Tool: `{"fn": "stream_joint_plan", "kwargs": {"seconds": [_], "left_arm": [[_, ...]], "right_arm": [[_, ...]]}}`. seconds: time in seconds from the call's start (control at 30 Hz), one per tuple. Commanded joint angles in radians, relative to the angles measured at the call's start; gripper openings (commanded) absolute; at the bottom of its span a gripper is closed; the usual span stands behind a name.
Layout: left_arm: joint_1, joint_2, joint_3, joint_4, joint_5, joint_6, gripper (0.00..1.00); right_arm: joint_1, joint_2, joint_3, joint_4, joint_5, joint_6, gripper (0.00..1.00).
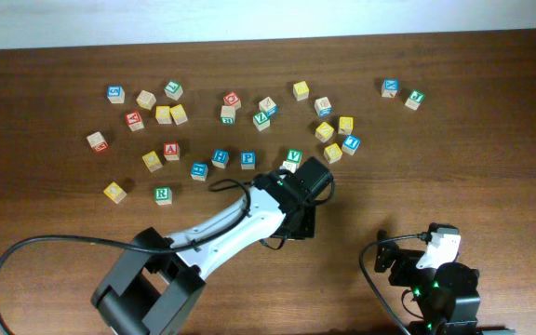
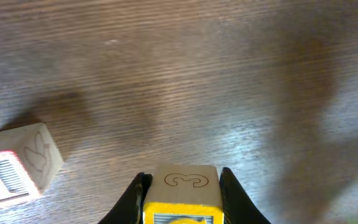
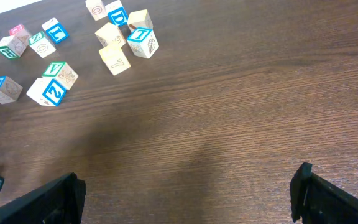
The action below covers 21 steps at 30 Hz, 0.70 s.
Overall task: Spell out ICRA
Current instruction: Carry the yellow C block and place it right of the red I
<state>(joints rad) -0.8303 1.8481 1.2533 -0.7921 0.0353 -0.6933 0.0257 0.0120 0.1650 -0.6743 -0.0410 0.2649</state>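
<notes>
Yellow-faced block (image 2: 181, 193) sits clamped between the left jaws

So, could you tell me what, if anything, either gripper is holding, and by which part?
The left gripper holds a yellow-faced wooden block by two opposite side faces; the right gripper is open and empty.

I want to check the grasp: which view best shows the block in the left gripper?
Left wrist: the yellow-edged block sits clamped in the left gripper. Overhead, the arm hides it; the right wrist view misses it.
</notes>
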Motion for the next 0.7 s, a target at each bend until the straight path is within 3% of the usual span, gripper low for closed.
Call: {"fn": "stream_joint_plan", "kwargs": {"seconds": [0.0, 0.07, 0.2, 0.4, 0.67], "left_arm": [[-0.001, -0.013, -0.017, 0.000, -0.150, -0.031, 0.14], [-0.001, -0.013, -0.050, 0.005, -0.225, -0.102, 0.15], [-0.001, -0.013, -0.117, 0.070, -0.228, -0.155, 0.15], [-0.001, -0.012, -0.153, 0.154, -0.319, -0.155, 0.16], [-0.001, -0.012, -0.153, 0.148, -0.274, -0.154, 0.18]], "right_arm": [[-0.006, -0.005, 0.003, -0.004, 0.012, -0.003, 0.98], [-0.006, -0.005, 0.003, -0.004, 0.012, -0.003, 0.98], [-0.006, -0.005, 0.003, -0.004, 0.012, -0.003, 0.98], [-0.006, -0.005, 0.003, -0.004, 0.012, -0.003, 0.98], [-0.006, -0.005, 0.003, -0.004, 0.012, -0.003, 0.99]]}}
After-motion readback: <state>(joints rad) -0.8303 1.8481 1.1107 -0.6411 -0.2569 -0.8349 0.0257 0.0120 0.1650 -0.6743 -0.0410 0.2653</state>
